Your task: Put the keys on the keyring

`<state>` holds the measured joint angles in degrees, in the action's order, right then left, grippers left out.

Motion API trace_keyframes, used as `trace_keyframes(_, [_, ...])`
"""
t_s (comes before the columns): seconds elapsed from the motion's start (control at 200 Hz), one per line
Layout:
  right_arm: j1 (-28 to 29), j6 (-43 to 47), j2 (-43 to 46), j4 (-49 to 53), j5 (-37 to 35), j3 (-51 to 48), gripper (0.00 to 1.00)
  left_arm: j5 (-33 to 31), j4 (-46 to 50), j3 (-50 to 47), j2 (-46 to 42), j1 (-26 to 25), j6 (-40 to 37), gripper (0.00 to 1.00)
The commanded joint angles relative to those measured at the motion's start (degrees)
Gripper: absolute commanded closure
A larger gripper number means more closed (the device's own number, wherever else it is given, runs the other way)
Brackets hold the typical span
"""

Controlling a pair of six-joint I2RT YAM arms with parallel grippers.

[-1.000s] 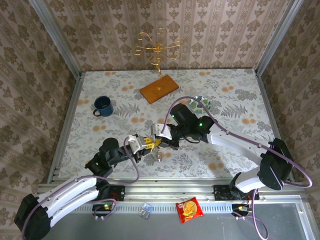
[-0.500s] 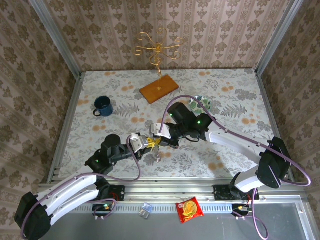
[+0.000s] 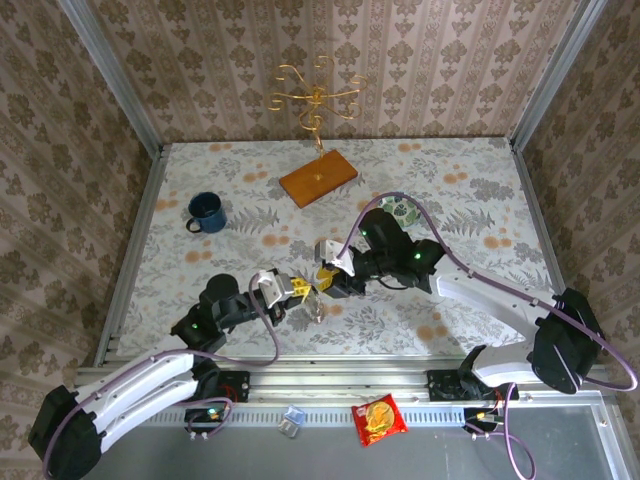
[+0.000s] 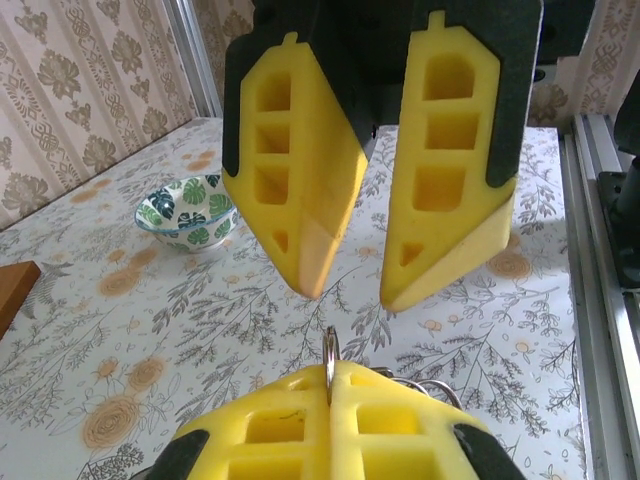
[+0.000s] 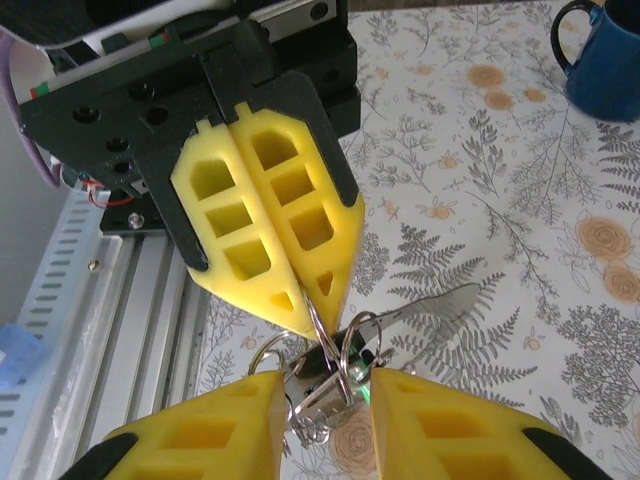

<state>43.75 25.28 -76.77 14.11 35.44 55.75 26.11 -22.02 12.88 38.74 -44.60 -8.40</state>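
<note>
1. In the top external view, the right end effector (image 3: 327, 279) is drawn back slightly to the right from the left end effector (image 3: 292, 290), against which it was pressed a second ago. The thin silver metal keyring (image 3: 315, 301) is left at the left tips, well above the floral-patterned tabletop (image 3: 450, 180), roughly where it was.
2. In the left wrist view, the left end effector (image 4: 330, 385) is seen clamped tight, with the edge of the keyring standing up between its yellow foam pads. Opposite it, the right end effector (image 4: 355, 295) is held with jaws moderately parted and nothing gripped.
3. In the right wrist view, the parted right end effector (image 5: 325, 405) is placed around the bunch of rings without pinching it, while one loop is pinched by the left end effector (image 5: 315, 318). A green glint (image 5: 358, 388) is judged to belong to one of the keys. Whether either is fully threaded cannot be told.
4. A release is indicated: the keyring is now carried by the left side alone, and the right is judged free to regrasp a key.
</note>
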Motion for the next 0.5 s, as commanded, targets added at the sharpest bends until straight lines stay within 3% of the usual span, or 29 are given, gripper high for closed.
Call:
trace_keyframes(0.0, [-0.06, -2.16, 0.29, -3.29, 2.62, -0.90, 0.69, 1.06, -6.67, -0.74, -0.85, -0.30, 2.67, 1.00])
trace_keyframes(0.495, [0.35, -1.04, -2.59, -4.50, 2.82, 0.24, 0.71, 2.54, -12.51, -2.51, 0.37, -0.27, 4.72, 1.00])
